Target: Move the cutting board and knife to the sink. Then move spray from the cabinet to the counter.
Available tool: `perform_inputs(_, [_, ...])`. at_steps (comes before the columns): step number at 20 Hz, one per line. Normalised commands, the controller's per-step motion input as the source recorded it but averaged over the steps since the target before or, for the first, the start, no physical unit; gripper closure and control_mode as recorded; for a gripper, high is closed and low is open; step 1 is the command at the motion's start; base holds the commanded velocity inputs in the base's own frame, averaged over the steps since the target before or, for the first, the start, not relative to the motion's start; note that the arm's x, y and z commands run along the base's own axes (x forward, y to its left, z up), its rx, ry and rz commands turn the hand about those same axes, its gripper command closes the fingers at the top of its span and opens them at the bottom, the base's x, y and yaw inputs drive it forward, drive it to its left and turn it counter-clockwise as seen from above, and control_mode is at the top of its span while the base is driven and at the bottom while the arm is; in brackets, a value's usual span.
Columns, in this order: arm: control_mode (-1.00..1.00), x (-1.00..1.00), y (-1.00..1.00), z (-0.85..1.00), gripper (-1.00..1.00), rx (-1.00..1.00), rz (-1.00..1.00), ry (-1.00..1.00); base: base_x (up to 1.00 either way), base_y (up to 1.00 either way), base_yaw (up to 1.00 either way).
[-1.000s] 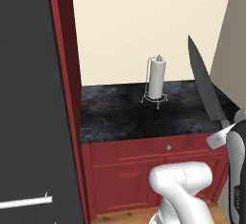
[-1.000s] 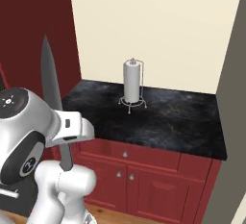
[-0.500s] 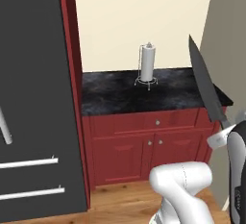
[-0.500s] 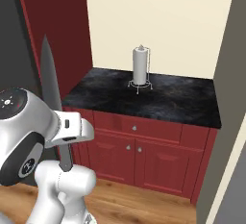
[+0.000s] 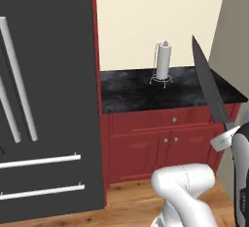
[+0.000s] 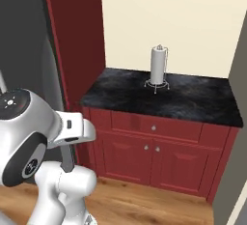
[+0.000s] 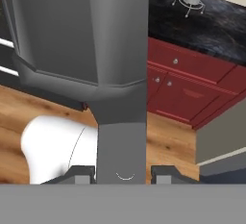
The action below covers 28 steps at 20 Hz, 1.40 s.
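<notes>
My gripper (image 7: 122, 172) is shut on the knife, its two fingertips (image 7: 79, 172) pressing either side of the grey handle. In the hand view the knife (image 7: 120, 50) rises broad and grey up the middle. From the left base view its dark pointed blade (image 5: 210, 85) stands upright and tilted at the right, above the arm. The black veined counter (image 5: 146, 92) (image 6: 193, 98) (image 7: 211, 21) lies ahead, some way off. The cutting board, sink and spray are out of view.
A white paper-towel roll (image 5: 163, 63) (image 6: 157, 64) stands on a wire stand at the back of the counter. Red drawer and door fronts (image 5: 165, 138) sit below it. A dark fridge (image 5: 44, 99) fills the left, with wooden floor (image 6: 159, 202) in front.
The whole picture has shifted: the base has driven back, so the counter looks farther away and more fridge and floor show. The knife stays held the same way.
</notes>
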Motion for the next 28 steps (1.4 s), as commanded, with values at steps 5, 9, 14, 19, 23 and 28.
perform_inputs(5, [1.0,0.0,0.0,0.0,1.0,0.0,0.0,0.0,-0.13,0.86,-0.13])
perform_inputs(9, [1.0,0.0,0.0,0.0,1.0,0.0,0.0,0.0,-0.33,0.7,-0.14])
perform_inputs(14, [1.0,0.0,0.0,0.0,1.0,0.0,0.0,0.0,-0.76,0.28,-0.16])
perform_inputs(19, [1.0,0.0,0.0,0.0,1.0,0.0,0.0,0.0,-1.0,-0.02,-0.16])
perform_inputs(23, [1.0,0.0,0.0,0.0,1.0,0.0,0.0,0.0,-1.0,-0.13,-0.24])
perform_inputs(28, [1.0,0.0,0.0,0.0,1.0,0.0,0.0,0.0,-1.0,-0.04,-0.28])
